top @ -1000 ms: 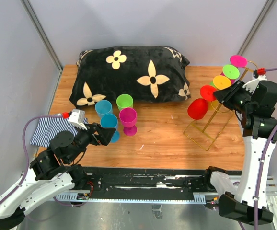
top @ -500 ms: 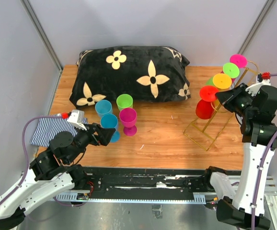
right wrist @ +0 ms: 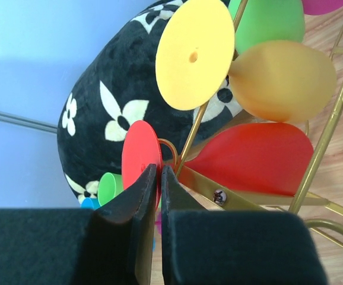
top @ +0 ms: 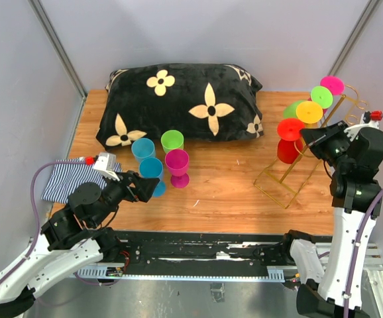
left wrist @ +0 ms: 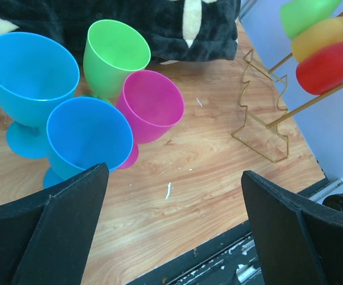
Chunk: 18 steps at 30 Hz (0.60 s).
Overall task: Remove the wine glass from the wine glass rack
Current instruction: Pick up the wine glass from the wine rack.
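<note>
Grey booth walls close in a wooden worktop (top: 231, 192). Well left of the wine glass rack (right wrist: 326, 133), the left tool (left wrist: 174, 171) hangs wide and empty over four upright wine glasses (top: 176, 161). Four more hang from the rack's rails. The right tool (right wrist: 159, 172), narrowed to a sliver, seems to pinch the foot rim of the red wine glass (right wrist: 254, 157), lowest on the rails. Sliding it free remains.

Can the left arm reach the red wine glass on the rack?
Probably not: the left gripper sits far from the wine glass rack, and the right gripper pinches the red wine glass by its foot.
</note>
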Each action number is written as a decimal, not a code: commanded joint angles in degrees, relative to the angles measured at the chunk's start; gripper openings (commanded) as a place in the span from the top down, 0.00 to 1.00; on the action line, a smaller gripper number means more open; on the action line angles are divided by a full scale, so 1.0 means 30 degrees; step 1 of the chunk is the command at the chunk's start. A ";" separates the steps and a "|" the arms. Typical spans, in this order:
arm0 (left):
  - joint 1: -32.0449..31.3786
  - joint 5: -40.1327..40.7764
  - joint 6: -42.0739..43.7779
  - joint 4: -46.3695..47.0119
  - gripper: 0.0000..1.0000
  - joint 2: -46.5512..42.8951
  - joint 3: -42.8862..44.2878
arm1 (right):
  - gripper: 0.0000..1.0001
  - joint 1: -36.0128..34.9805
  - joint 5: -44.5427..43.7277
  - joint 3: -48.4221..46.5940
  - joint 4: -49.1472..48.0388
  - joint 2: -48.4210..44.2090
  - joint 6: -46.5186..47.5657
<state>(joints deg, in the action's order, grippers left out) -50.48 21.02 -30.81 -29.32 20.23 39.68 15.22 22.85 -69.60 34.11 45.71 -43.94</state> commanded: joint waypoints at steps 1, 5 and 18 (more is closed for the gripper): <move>-0.0137 0.0424 -0.0204 0.0281 0.00 -0.0269 -0.0273 | 0.99 0.0320 -0.0628 0.0621 -0.0880 -0.0727 -0.1901; -0.0137 0.0399 -0.0219 0.0369 0.00 -0.0282 -0.0309 | 0.99 0.0318 -0.1232 0.1222 -0.0949 -0.1247 -0.2736; -0.0137 0.0395 -0.0278 0.0284 0.00 -0.0379 -0.0225 | 0.99 0.0331 -0.2156 0.2510 -0.1978 -0.2933 -0.5852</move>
<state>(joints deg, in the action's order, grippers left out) -50.48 21.06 -31.18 -29.30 19.90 39.40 15.29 17.80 -62.78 30.46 38.83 -57.19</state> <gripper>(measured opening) 0.994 0.034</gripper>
